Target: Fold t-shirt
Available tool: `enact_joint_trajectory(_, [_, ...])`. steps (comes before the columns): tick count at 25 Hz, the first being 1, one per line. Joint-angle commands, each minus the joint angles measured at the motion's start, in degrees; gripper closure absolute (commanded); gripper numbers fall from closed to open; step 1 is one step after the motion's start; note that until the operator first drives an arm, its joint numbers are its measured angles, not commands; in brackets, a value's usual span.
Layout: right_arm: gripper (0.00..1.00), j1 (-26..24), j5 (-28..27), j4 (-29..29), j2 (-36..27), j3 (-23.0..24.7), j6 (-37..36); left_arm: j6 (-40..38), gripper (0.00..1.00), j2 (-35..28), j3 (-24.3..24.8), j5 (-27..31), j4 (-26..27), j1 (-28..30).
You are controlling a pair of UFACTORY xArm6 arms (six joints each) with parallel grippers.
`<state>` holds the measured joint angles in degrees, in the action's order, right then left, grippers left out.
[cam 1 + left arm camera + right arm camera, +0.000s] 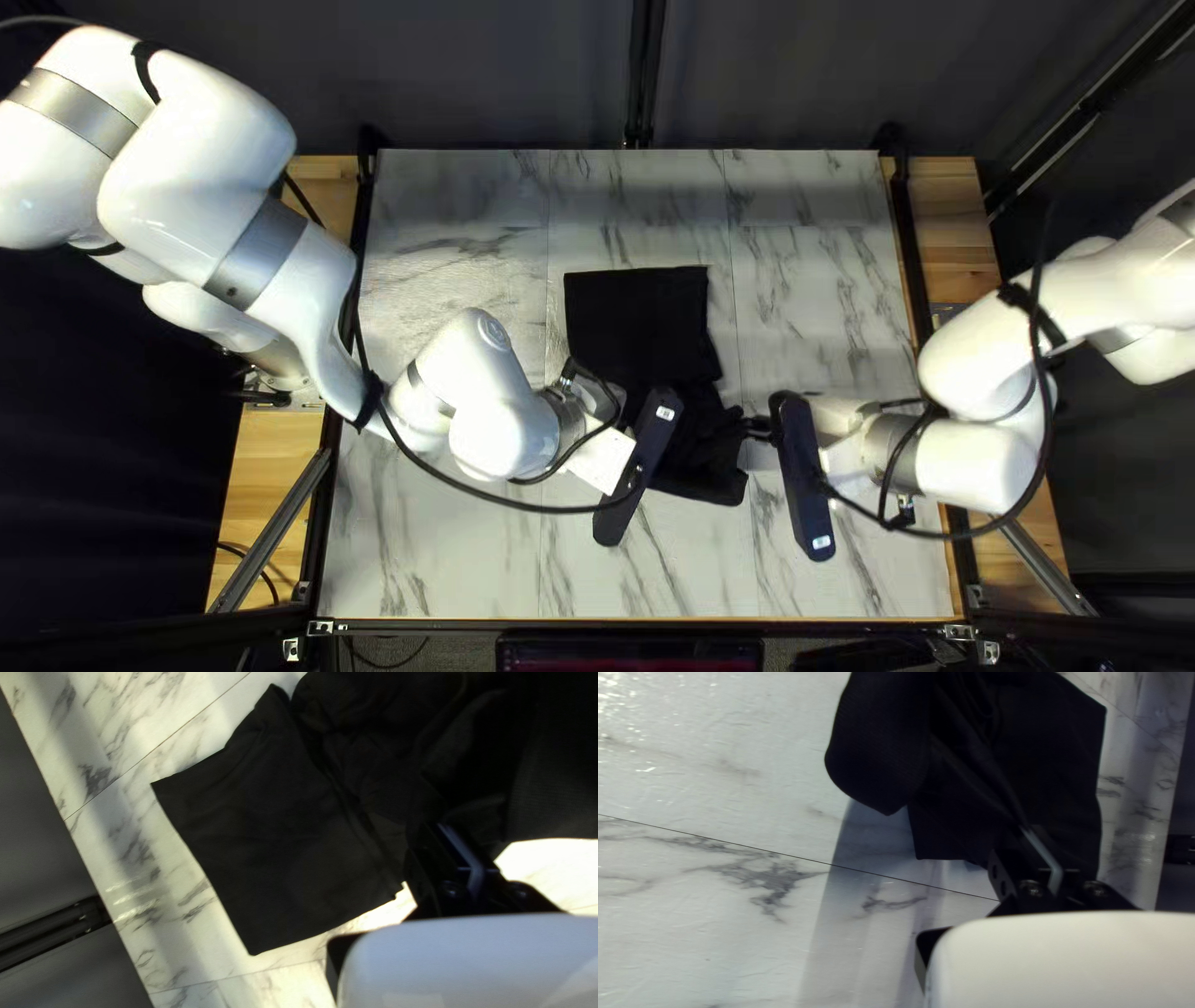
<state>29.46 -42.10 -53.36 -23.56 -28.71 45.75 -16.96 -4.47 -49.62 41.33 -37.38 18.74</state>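
At the t-shirt's [637,324] left side, the left tool [450,839] pinches its bunched near part; the shirt's far part lies flat on the surface [461,548], and the right tool [1030,840] pinches its right side. Best draw both evenly apart, then lower together, squarely aligned.

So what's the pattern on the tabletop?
White with grey marble-like veins; the tabletop shows best in the top left view.

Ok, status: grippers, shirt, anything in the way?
Left gripper and right gripper shut on black t-shirt. Far part flat, near part bunched. Left arm partly blocks the overhead view of it.
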Motion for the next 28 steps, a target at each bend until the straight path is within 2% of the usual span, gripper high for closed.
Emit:
enact_joint_trajectory(1, [1.0, -1.15, 0.89, 0.21, -0.85, 0.59, -1.17, 0.38, 1.0, -1.67, 1.41, -0.26, 0.38, -0.84])
enact_joint_trajectory(7, [1.0, -1.08, 0.59, -0.15, -1.16, 0.98, -1.15, 0.38, 1.0, -1.67, 1.41, -0.26, 0.38, -0.84])
enact_joint_trajectory(11, [1.0, -3.42, 1.05, 1.77, -3.48, 1.33, -5.5, 0.21, 1.0, -3.72, 3.29, -0.21, 0.37, -1.82])
enact_joint_trajectory(16, [1.0, -9.08, 5.18, 1.88, -6.06, 3.52, -9.45, 1.73, 1.0, -4.83, 3.65, 0.03, 0.73, -3.5])
enact_joint_trajectory(28, [1.0, -21.25, 15.0, 2.23, -5.38, 5.04, -17.58, 5.11, 1.0, -7.67, 6.94, -1.64, 1.52, -8.43])
